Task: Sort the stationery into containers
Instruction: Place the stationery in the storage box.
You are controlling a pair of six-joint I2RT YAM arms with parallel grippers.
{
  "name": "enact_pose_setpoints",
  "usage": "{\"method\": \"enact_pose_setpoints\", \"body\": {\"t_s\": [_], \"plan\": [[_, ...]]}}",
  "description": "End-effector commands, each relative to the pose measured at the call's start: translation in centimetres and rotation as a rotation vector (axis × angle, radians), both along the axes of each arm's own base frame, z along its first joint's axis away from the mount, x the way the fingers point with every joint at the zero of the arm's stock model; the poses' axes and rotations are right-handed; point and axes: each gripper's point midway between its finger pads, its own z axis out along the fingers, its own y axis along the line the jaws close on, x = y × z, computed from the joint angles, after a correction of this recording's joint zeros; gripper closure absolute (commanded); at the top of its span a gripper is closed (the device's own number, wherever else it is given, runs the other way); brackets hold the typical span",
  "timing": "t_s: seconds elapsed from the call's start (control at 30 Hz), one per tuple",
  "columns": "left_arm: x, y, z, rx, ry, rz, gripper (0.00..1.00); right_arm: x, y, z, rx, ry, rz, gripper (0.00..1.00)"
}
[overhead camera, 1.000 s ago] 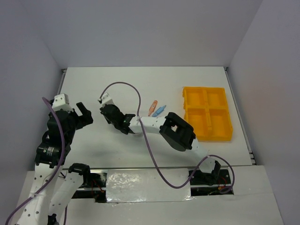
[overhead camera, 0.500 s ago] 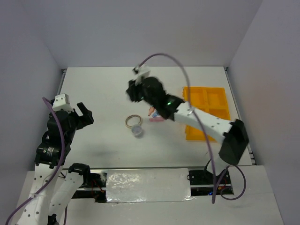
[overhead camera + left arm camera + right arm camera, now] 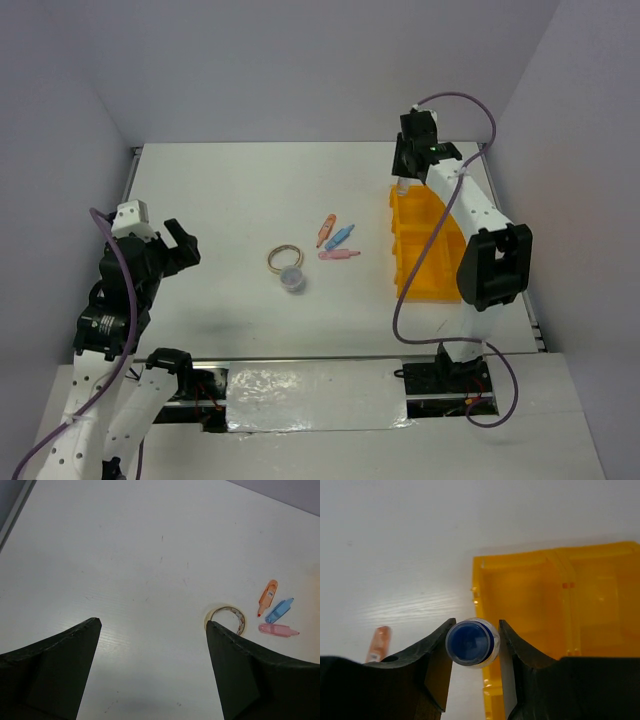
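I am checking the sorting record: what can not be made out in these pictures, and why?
Top view: the right arm covers much of the yellow tray; what it holds is unclear.
Right wrist view: the blue-capped bottle shows only its cap; the body is hidden below.
Left wrist view: a finger of the left gripper hides part of the tan ring.
Top view: the small round piece is too small to identify.

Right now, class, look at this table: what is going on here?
The right gripper is shut on the blue-capped bottle, holding it above the far left corner of the yellow tray. The left gripper hangs open over the left of the table, holding nothing. The orange piece, blue piece, pink piece, tan ring and small round piece lie unsorted on the table.
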Motion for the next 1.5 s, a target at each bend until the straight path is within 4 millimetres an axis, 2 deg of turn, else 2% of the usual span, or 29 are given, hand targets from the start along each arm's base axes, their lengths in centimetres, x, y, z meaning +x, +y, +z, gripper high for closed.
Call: {"method": "enact_pose_setpoints", "body": {"t_s": [0.0,0.03,0.1,0.2,0.43,0.7,0.93,1.0,1.03,1.1,1.13,1.17,1.2,1.37,1.4,1.47], "plan": [[0.6,-0.1,1.8,0.005,-0.061,-0.013,0.01,0.6,-3.5,-0.1,-0.028,0.032,-0.076,1.0],[0.5,-0.2,1.8,0.004,-0.065,-0.018,0.01,0.8,-4.4,-0.5,-0.03,0.053,-0.093,1.0],[0.6,-0.3,1.9,0.003,-0.069,-0.024,0.01,1.1,-4.7,-2.4,-0.038,0.1,-0.085,1.0],[0.7,-0.4,1.8,0.004,-0.064,-0.031,0.01,0.5,-5.1,-5.1,-0.048,0.16,-0.087,1.0],[0.7,-0.6,1.8,0.001,-0.064,-0.043,0.01,-0.9,-4.5,-8.5,-0.011,0.25,-0.048,1.0],[0.6,-0.7,1.9,-0.001,-0.07,-0.052,0.01,-1.9,-4.5,-10.8,-0.007,0.342,-0.03,0.96],[0.6,-0.7,1.9,0.0,-0.072,-0.052,0.01,-2.6,-4.9,-11.2,-0.026,0.371,-0.032,0.9],[0.6,-0.8,2.0,0.0,-0.075,-0.056,0.01,-2.8,-4.9,-11.1,-0.026,0.373,-0.032,0.77],[0.6,-0.8,2.0,0.0,-0.075,-0.056,0.01,-2.8,-4.9,-11.0,-0.023,0.37,-0.03,0.63],[0.6,-0.8,2.0,0.0,-0.077,-0.056,0.01,-2.8,-4.9,-10.7,-0.018,0.365,-0.03,0.48],[0.6,-0.8,2.0,0.001,-0.077,-0.054,0.01,-2.8,-4.8,-10.5,-0.012,0.362,-0.029,0.25],[0.6,-0.8,2.1,0.0,-0.078,-0.056,0.01,-2.7,-4.8,-10.3,-0.008,0.36,-0.03,0.07],[0.6,-0.8,2.0,0.002,-0.075,-0.056,0.01,-2.6,-4.6,-9.7,-0.003,0.347,-0.027,0.0],[0.7,-0.9,1.8,0.001,-0.066,-0.061,0.01,-2.3,-4.4,-6.6,0.018,0.287,-0.031,0.0],[0.8,-0.9,1.8,0.001,-0.066,-0.062,0.01,-2.2,-4.3,-5.0,0.025,0.254,-0.029,0.0],[0.8,-1.0,1.7,0.001,-0.064,-0.067,0.01,-2.7,-3.7,-3.9,0.056,0.224,-0.011,0.0]]}}
